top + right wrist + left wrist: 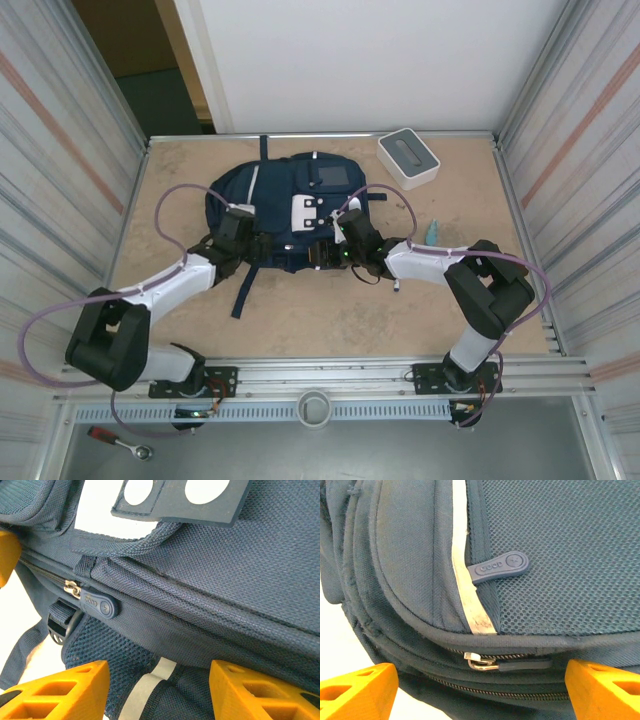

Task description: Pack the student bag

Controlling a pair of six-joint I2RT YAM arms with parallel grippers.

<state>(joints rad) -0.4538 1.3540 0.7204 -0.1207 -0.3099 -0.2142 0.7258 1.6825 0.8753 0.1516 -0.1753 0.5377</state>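
Tan table [400, 310]; student bag [280, 195] edge hid by L hand [243, 222], R hand [345, 232].

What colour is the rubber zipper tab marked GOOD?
Navy blue zipper tab; clearest in the left wrist view.

Black-and-white arms [170, 282] — lilac cables [161, 212] alongside; orange fingers [360, 690] (hollow, ribbed).

This is a robotics lab test cell. A tan chipboard counter [330, 310] sits boxed in by ribbed metal wall panels [60, 150] along its left and right edges and a plain white board [370, 60] along its far edge. Aluminium rails [330, 375] run along its near edge, with two robot arms [150, 290] bolted to them and trailing loose purple cables [170, 200]. A ratchet wrench [118, 441] lies on the grey ledge below the rails.
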